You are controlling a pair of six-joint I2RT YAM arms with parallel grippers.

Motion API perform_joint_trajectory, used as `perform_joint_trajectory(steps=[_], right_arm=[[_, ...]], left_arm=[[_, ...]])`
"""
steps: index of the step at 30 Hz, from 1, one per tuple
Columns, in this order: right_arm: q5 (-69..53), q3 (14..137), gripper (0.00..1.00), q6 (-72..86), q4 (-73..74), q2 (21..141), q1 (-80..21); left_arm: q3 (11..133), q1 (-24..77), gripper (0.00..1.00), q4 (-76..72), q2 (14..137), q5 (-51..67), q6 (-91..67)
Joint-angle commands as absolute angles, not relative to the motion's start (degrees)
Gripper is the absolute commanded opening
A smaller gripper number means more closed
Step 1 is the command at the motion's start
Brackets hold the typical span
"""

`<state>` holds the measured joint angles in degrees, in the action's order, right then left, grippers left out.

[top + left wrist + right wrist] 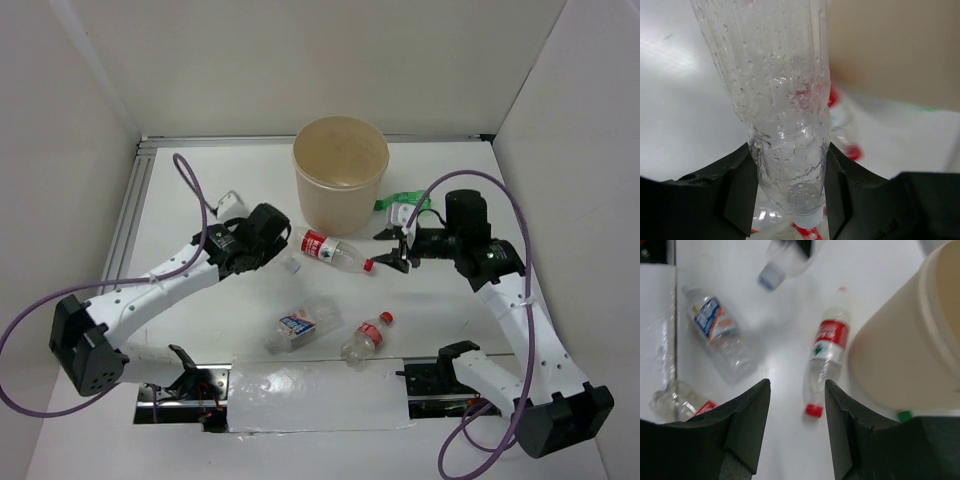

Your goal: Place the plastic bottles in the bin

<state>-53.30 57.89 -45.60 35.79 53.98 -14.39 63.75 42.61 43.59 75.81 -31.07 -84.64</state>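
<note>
My left gripper (280, 248) is shut on a clear plastic bottle with a white cap (292, 266), held well above the table left of the tan bin (340, 170). In the left wrist view the fingers (740, 190) clamp the bottle (785, 100) near its neck. A red-label bottle (330, 250) lies between the two grippers. My right gripper (395, 252) is open and empty by that bottle's red cap. The right wrist view shows this gripper (797, 385), the bottle (827, 352) and the bin (905, 350). A blue-white label bottle (298, 325) and another red-capped bottle (365, 338) lie nearer.
A green-labelled bottle (400, 200) lies right of the bin, behind my right wrist. White walls enclose the table on the left, back and right. A metal rail (135, 200) runs along the left edge. A clear plastic sheet (310, 395) lies at the near edge.
</note>
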Motion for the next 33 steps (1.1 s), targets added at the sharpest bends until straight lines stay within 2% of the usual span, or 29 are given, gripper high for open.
perform_joint_trajectory(steps=[1, 5, 7, 8, 9, 13, 15, 16, 18, 19, 21, 25, 28, 29, 32, 33], right_arm=[[-53.53, 53.01, 0.56, -54.04, 42.01, 52.21, -14.77], [-53.00, 48.17, 0.63, -54.76, 42.11, 49.84, -14.77], [-52.30, 46.32, 0.68, -55.28, 42.10, 49.83, -15.99], [-51.51, 46.32, 0.75, -55.28, 42.10, 49.83, -16.00], [-50.98, 45.62, 0.78, -56.07, 41.58, 49.83, -16.95], [-49.04, 44.48, 0.83, -58.10, 40.35, 51.24, -19.94], [-46.94, 43.95, 0.84, -58.10, 38.78, 51.94, -21.88], [-46.41, 43.95, 0.88, -58.70, 38.15, 53.34, -22.58], [-44.14, 43.95, 0.91, -58.71, 36.48, 54.39, -25.48], [-43.25, 43.95, 0.93, -58.71, 34.56, 55.62, -26.71], [-41.15, 43.95, 0.94, -58.71, 32.27, 57.12, -30.05], [-39.02, 44.47, 0.95, -59.85, 28.13, 62.39, -35.32], [-37.10, 45.70, 0.97, -61.17, 25.50, 67.05, -39.98], [-37.09, 45.70, 0.97, -61.95, 24.18, 69.24, -41.12], [-34.64, 46.23, 0.97, -63.10, 21.81, 73.46, -45.60], [-33.93, 46.23, 0.97, -63.11, 20.93, 74.52, -47.62]], left_arm=[[72.92, 46.14, 0.14, 31.77, 72.51, -38.84, -64.91], [77.77, 47.81, 0.13, 8.74, 76.88, -37.88, -45.47], [84.94, 47.81, 0.19, 4.85, 81.62, -37.35, -40.36], [88.04, 47.81, 0.23, 4.31, 84.52, -38.40, -39.30], [91.02, 47.20, 0.25, 4.31, 90.12, -39.10, -36.94], [102.28, 46.49, 0.39, -0.17, 101.91, -41.04, -33.06], [110.19, 45.80, 0.49, 1.57, 106.76, -42.26, -31.56], [113.26, 45.79, 0.60, 3.24, 109.31, -43.06, -29.73], [121.62, 45.79, 0.75, 8.06, 115.65, -43.77, -29.71], [122.95, 45.79, 0.90, 10.78, 116.80, -44.47, -29.10], [122.26, 45.26, 1.00, 11.34, 116.20, -44.47, -29.61], [115.67, 44.74, 1.00, 7.30, 108.58, -43.68, -29.10], [111.81, 44.74, 1.00, 11.24, 102.59, -44.21, -30.23], [109.62, 44.74, 1.00, 12.56, 97.09, -44.73, -32.32], [94.61, 44.74, 1.00, 16.07, 86.35, -44.74, -35.32], [85.52, 44.74, 1.00, 16.78, 78.56, -44.74, -37.59]])
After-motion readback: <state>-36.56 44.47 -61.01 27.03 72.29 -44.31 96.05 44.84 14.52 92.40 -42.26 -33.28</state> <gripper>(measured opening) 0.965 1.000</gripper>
